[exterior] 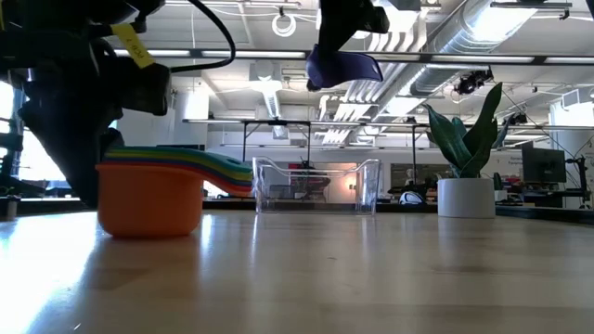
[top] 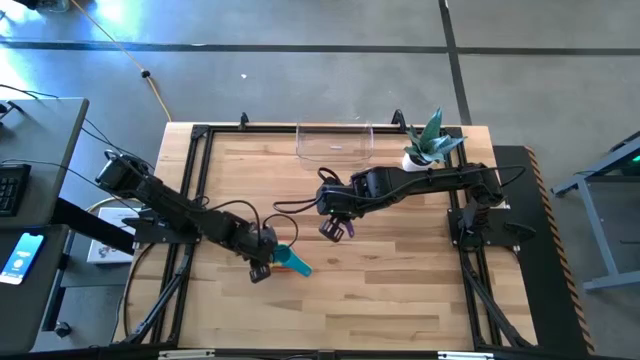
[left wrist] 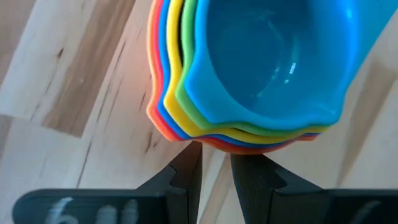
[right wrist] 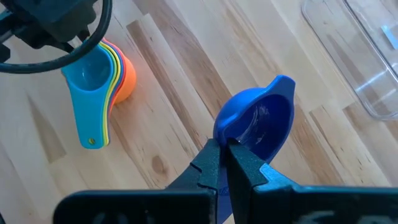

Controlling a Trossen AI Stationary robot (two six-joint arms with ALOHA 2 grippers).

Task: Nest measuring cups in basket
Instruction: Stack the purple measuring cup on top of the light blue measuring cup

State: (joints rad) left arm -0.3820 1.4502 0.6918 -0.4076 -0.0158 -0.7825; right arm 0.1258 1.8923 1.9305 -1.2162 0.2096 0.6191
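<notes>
Right gripper (right wrist: 222, 148) is clamped on the rim of a dark blue cup (right wrist: 258, 121), held in the air above mid-table; in the low view the cup hangs well clear of the table (top: 400, 290); the nested stack (top: 291, 259) lies toward the left arm's side and nearer the front edge than this gripper, so the coming move turns on carrying the blue cup that way and down onto the stack.

Stack's long axis: bowls at one end, handles fanning out the other way, teal cup (right wrist: 87, 93) on top, orange cup (exterior: 150, 198) outermost at the bottom; it sits on the table, well apart from the basket (top: 335, 142) at the far edge.

Left gripper (left wrist: 215, 163) is right at the stack, fingers part way apart at the bowl end; whether it grips cannot be told; it is the nearer arm.

Writing: yellow tag (exterior: 134, 44) on the left arm, text not legible; no brands readable.
</notes>
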